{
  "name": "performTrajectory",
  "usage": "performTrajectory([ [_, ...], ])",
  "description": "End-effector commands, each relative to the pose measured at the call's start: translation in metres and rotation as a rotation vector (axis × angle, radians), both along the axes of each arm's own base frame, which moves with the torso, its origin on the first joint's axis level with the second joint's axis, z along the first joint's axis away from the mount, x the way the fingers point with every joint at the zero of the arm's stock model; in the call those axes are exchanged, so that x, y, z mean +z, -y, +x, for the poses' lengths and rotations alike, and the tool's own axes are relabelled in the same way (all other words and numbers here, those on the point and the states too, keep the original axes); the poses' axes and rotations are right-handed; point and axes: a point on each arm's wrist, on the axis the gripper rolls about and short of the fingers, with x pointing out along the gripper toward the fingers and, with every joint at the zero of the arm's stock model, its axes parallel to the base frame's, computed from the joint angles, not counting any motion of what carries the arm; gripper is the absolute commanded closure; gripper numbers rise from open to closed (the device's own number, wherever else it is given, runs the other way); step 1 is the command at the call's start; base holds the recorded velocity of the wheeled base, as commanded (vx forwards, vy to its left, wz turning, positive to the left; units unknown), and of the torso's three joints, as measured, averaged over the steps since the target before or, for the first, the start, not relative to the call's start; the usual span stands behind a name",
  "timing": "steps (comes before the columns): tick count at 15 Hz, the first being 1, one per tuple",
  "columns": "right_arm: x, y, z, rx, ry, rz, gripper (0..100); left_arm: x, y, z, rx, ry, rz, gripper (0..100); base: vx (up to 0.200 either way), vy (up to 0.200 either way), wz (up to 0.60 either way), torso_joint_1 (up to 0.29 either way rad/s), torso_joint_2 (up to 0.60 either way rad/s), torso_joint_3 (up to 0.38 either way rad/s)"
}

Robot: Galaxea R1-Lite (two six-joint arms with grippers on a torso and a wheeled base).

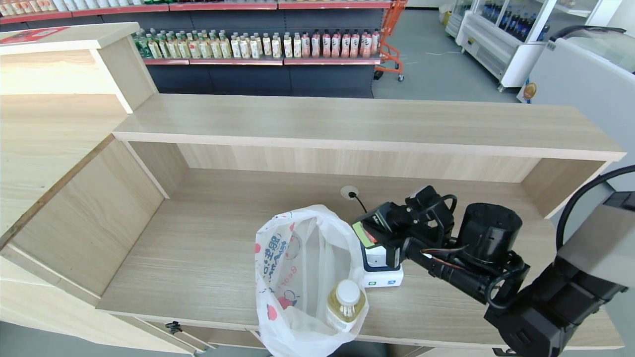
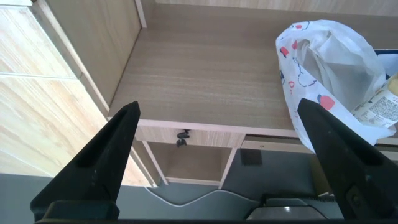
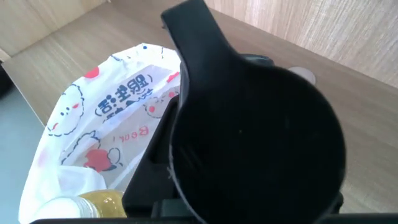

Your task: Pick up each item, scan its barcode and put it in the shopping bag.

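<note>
A white shopping bag (image 1: 292, 267) with red prints stands open near the counter's front edge. Inside it is a bottle (image 1: 346, 303) of yellow drink with a white cap. Just right of the bag, my right gripper (image 1: 373, 231) hangs over a white scanner (image 1: 383, 275), shut on a black round container (image 3: 261, 143) whose green and orange label (image 1: 364, 234) faces the bag. One black finger (image 3: 189, 31) rises beside it. My left gripper (image 2: 224, 162) is open and holds nothing, off the counter's front edge, with the bag (image 2: 323, 68) and bottle (image 2: 387, 102) to one side.
The wooden counter (image 1: 198, 248) is walled on the left, back and right, with a raised shelf (image 1: 367, 124) behind. A cable port (image 1: 349, 192) sits near the back wall. A drawer latch (image 2: 181, 135) shows under the front edge.
</note>
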Motion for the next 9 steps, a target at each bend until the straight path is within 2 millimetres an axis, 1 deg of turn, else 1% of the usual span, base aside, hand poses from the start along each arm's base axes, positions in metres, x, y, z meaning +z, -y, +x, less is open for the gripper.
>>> performTrajectory([
  [1, -0.014, -0.003, 0.002, 0.011, -0.019, -0.009, 100, 0.000, 0.000, 0.000, -0.001, 0.001, 0.000, 0, 0.000, 0.000, 0.00, 0.000, 0.00, 0.000],
  [4, -0.032, -0.006, 0.005, 0.051, -0.015, -0.016, 100, 0.000, 0.000, 0.000, 0.001, 0.001, -0.002, 0, 0.000, 0.000, 0.00, 0.000, 0.00, 0.000],
  [7, -0.043, -0.008, 0.004, 0.067, -0.038, -0.044, 100, 0.000, 0.000, 0.000, -0.001, 0.001, 0.000, 0, 0.000, 0.000, 0.00, 0.000, 0.00, 0.000],
  [9, -0.047, -0.013, 0.018, 0.062, 0.005, -0.062, 100, 0.000, 0.000, 0.000, -0.001, 0.001, -0.002, 0, 0.000, 0.000, 0.00, 0.000, 0.00, 0.000],
])
